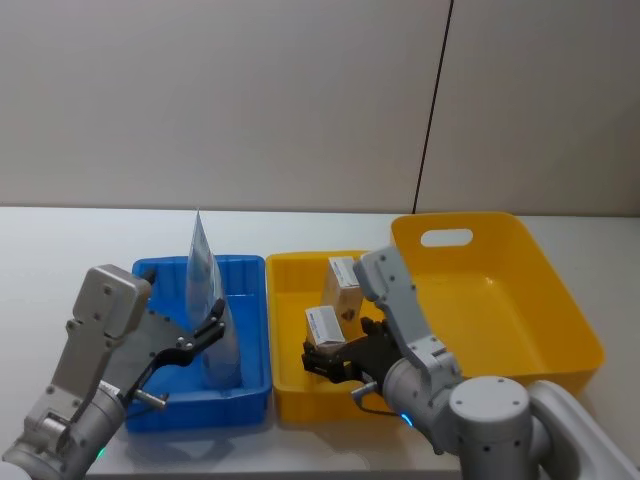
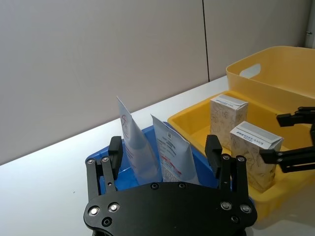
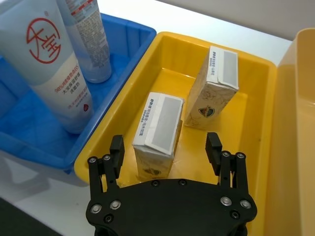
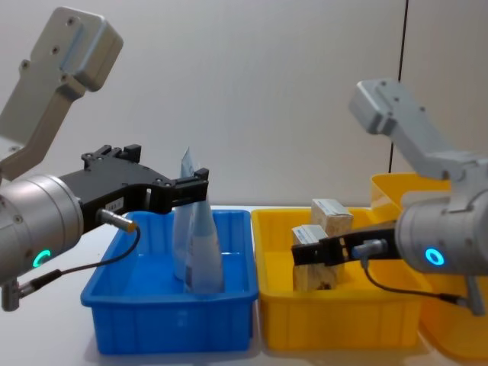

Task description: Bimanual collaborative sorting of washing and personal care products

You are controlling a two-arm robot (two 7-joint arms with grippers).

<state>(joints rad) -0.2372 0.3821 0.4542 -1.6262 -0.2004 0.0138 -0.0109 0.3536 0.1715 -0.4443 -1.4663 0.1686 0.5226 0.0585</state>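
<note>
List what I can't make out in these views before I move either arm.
1. Tubes: bases hidden behind the front wall of the blue tray in the chest view, and behind the body of the left gripper in its wrist view.
2. Cartons: bases behind the front wall of the yellow tray in the chest view.
3. Basket: cut off by the chest view's right edge and crossed by the right arm.

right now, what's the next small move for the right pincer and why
Probably move the right pincer onto the near carton and close it. Its fingers stand apart either side of the near carton, which still stands in the yellow tray beside the other carton, and the handled basket looks empty, so sorting seems still to be done.
</note>
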